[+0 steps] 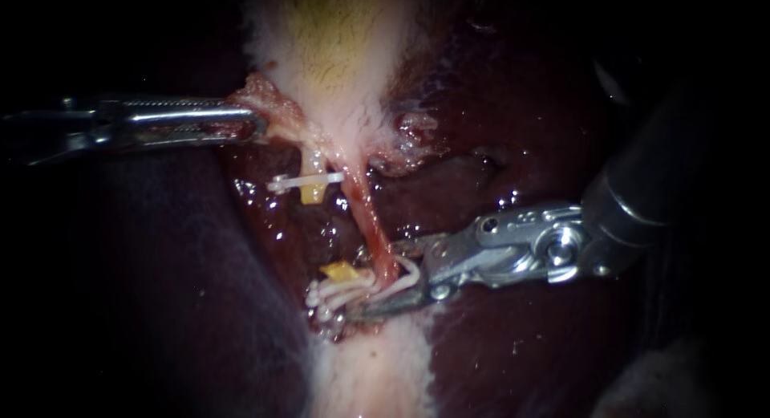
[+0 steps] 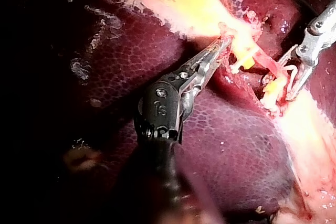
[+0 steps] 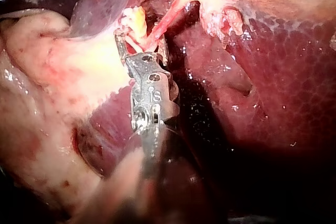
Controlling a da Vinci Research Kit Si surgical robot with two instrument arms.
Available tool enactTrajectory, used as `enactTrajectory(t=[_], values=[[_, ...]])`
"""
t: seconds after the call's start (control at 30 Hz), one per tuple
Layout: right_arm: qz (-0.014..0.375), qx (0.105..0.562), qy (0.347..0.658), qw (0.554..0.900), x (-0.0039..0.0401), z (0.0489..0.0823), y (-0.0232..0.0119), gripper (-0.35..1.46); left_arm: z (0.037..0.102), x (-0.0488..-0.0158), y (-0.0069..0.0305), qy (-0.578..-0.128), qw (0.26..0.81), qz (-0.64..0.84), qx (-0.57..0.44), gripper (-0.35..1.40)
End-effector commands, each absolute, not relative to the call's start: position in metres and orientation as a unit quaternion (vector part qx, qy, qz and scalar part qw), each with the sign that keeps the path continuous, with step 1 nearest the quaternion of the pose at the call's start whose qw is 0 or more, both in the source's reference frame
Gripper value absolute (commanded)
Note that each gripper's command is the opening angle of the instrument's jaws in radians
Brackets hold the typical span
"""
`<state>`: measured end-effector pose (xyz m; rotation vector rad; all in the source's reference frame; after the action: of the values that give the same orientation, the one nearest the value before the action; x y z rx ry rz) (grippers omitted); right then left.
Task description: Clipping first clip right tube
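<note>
The right tube (image 1: 361,201) is a thin red strand running down from the pale gallbladder (image 1: 337,49). My right instrument (image 1: 381,280) comes in from the right. Its jaws stand apart on either side of the tube's lower end, holding a white clip (image 1: 409,275) around it. From its own wrist camera, the right instrument (image 3: 142,38) straddles the tube (image 3: 163,22). My left instrument (image 1: 253,121) is shut on pink tissue at the gallbladder's neck and holds it to the left. In its wrist view the left instrument (image 2: 223,43) grips the same tissue.
The left tube is divided. One white clip (image 1: 305,180) sits on its upper yellow stump and several white clips (image 1: 333,294) on the lower stump, right beside my right instrument's lower jaw. Dark red liver (image 1: 513,105) surrounds the field.
</note>
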<state>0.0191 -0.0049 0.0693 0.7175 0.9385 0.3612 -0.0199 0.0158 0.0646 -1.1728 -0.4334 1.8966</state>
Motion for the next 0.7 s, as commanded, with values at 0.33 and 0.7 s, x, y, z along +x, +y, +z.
enactTrajectory(t=[0.33, 0.7], values=[[0.207, 0.398, 0.485, 0.751, 0.0192, 0.0690, -0.0052, 0.48, 0.0646, -0.0199, 0.0158, -0.173, 0.421, 0.757, -0.468, -0.35], [0.192, 0.455, 0.502, 0.709, 0.0196, 0.0659, -0.0069, 0.46, 0.0647, -0.0198, 0.0158, -0.173, 0.421, 0.757, -0.468, -0.35]])
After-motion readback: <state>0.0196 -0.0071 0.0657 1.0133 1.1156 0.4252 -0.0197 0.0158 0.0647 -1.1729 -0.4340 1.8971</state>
